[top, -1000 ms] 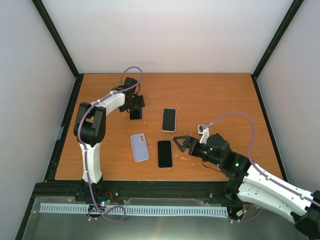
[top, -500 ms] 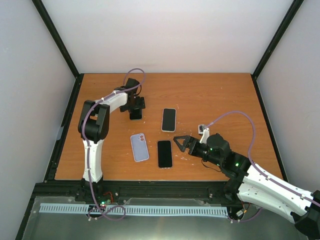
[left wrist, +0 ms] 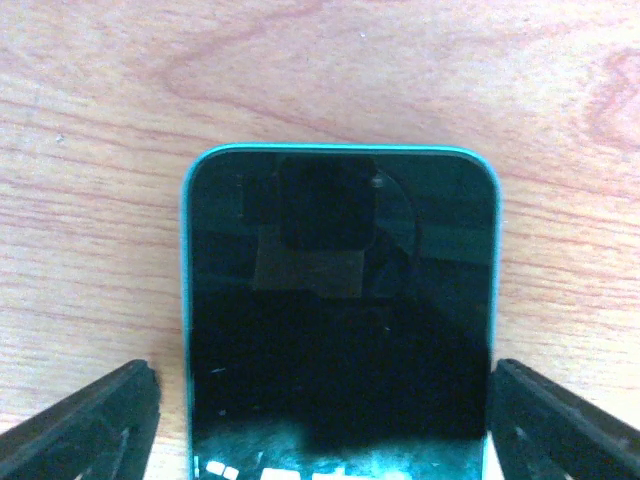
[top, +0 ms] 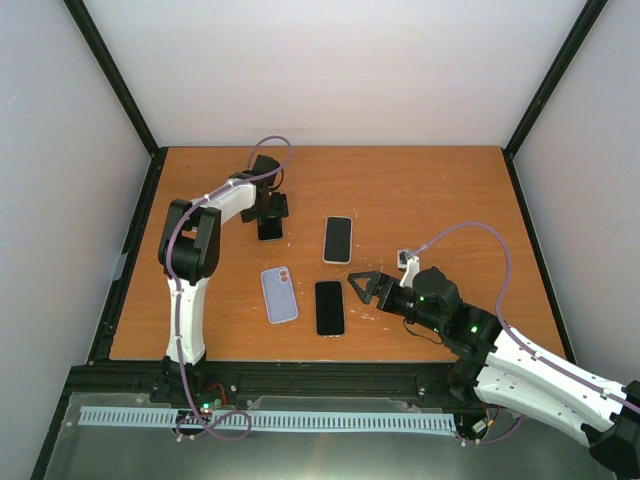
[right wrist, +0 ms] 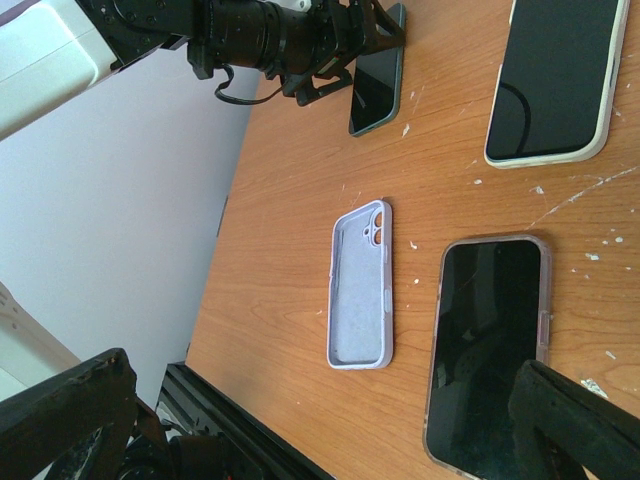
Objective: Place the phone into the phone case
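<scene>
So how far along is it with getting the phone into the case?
Nothing is done yet: the lavender phone case lies empty. In hand: the left gripper straddles the teal-edged phone, jaws open, not gripping. Left: grasp it, carry it over, seat it. The right gripper is open.

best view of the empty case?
Right wrist: the case is large and unobstructed, its camera cutout clear. Top external shows it whole but small. Left wrist doesn't show it.
</scene>
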Controlling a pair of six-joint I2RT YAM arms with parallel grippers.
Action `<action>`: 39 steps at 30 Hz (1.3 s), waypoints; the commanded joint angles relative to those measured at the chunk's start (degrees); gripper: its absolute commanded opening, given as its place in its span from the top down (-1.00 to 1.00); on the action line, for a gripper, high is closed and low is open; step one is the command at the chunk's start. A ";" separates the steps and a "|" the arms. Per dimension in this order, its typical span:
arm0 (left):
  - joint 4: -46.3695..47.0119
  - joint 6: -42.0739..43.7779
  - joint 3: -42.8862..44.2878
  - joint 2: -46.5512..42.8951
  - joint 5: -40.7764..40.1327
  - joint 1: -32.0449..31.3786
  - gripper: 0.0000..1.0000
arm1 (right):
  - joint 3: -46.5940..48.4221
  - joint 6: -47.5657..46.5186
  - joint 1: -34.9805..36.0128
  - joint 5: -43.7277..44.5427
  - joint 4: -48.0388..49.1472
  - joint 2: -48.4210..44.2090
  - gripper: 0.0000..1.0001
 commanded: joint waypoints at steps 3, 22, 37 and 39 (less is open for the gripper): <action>-4.72 -0.28 -2.17 -0.32 -0.25 0.34 -0.65 | 1.56 0.45 -0.15 0.81 0.46 0.01 -1.00; -0.55 -3.96 -15.23 -13.22 6.27 0.34 -0.36 | 3.93 -3.61 -0.04 -4.76 0.95 9.89 -0.89; 8.04 -9.96 -29.82 -32.25 19.24 0.52 -0.31 | 7.00 -5.63 0.35 -7.50 10.39 24.44 -0.23; 9.68 -11.18 -32.60 -35.10 22.60 0.51 -0.30 | 7.94 -5.36 0.62 -7.45 12.21 27.08 -0.16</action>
